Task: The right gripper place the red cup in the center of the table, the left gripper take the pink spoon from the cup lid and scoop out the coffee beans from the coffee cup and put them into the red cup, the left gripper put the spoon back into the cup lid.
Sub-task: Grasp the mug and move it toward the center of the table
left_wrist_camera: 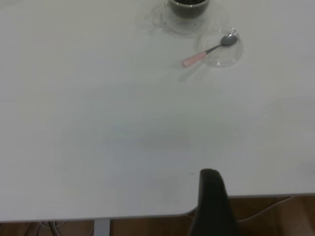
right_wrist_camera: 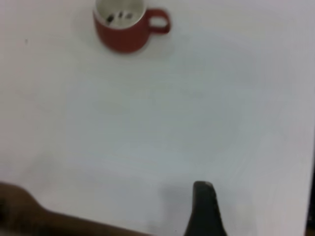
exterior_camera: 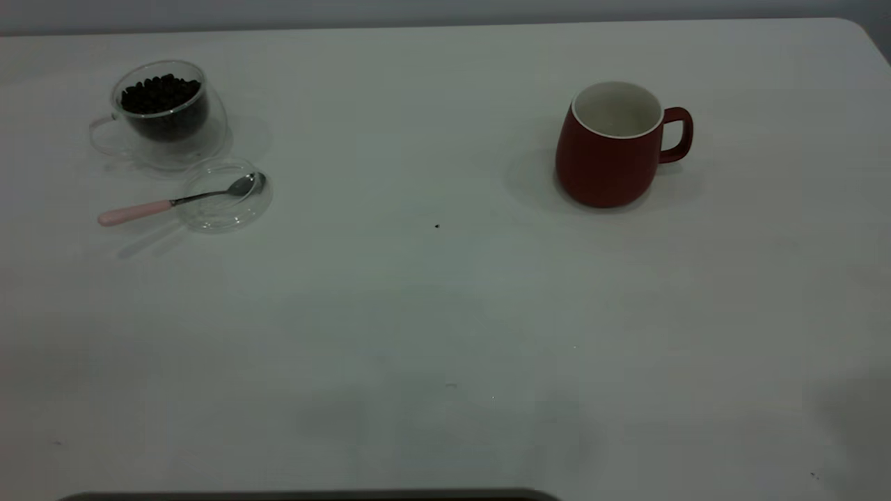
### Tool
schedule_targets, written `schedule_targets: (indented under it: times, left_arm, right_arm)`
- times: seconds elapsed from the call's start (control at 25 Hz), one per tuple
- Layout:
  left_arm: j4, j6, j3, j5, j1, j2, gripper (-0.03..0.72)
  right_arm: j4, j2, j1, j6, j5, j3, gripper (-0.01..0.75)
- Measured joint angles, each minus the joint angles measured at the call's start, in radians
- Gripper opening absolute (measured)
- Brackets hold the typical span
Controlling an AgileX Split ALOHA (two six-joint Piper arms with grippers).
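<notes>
The red cup (exterior_camera: 612,146) stands upright at the table's (exterior_camera: 445,313) right back, handle to the right; it also shows in the right wrist view (right_wrist_camera: 125,29), with a few dark bits inside. The coffee cup (exterior_camera: 163,115) with coffee beans (exterior_camera: 161,92) stands at the left back. In front of it lies the cup lid (exterior_camera: 224,196) with the pink spoon (exterior_camera: 167,203) resting bowl-in-lid, handle pointing left. The left gripper (left_wrist_camera: 210,177) is at the table's near edge, far from the spoon (left_wrist_camera: 209,50) and lid (left_wrist_camera: 222,49). The right gripper (right_wrist_camera: 203,189) hangs over bare table, far from the red cup.
A tiny dark speck (exterior_camera: 437,225) lies near the table's middle. A dark strip (exterior_camera: 306,495) runs along the exterior view's bottom edge. Neither arm shows in the exterior view. Brown floor (left_wrist_camera: 275,216) shows past the table edge.
</notes>
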Motion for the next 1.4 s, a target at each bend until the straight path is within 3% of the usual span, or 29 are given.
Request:
schedule_targets:
  times: [0.28,0.48,0.72,1.4]
  left_arm:
    - [0.000,0.000,0.000,0.000,0.000,0.000,0.575]
    - [0.000,0.000,0.000,0.000,0.000,0.000,0.575]
    - [0.000,0.000,0.000,0.000,0.000,0.000,0.575]
    - [0.000,0.000,0.000,0.000,0.000,0.000,0.575]
  right_arm:
    - [0.011,0.526,0.000,-0.261,-0.081,-0.163,0.699]
    - [0.011,0.797,0.013,-0.440,-0.150,-0.283,0.702]
    - [-0.023,1.029,0.082,-0.651,-0.275,-0.384,0.699]
    - [-0.341,1.348,0.235,-0.723,-0.566,-0.548,0.662]
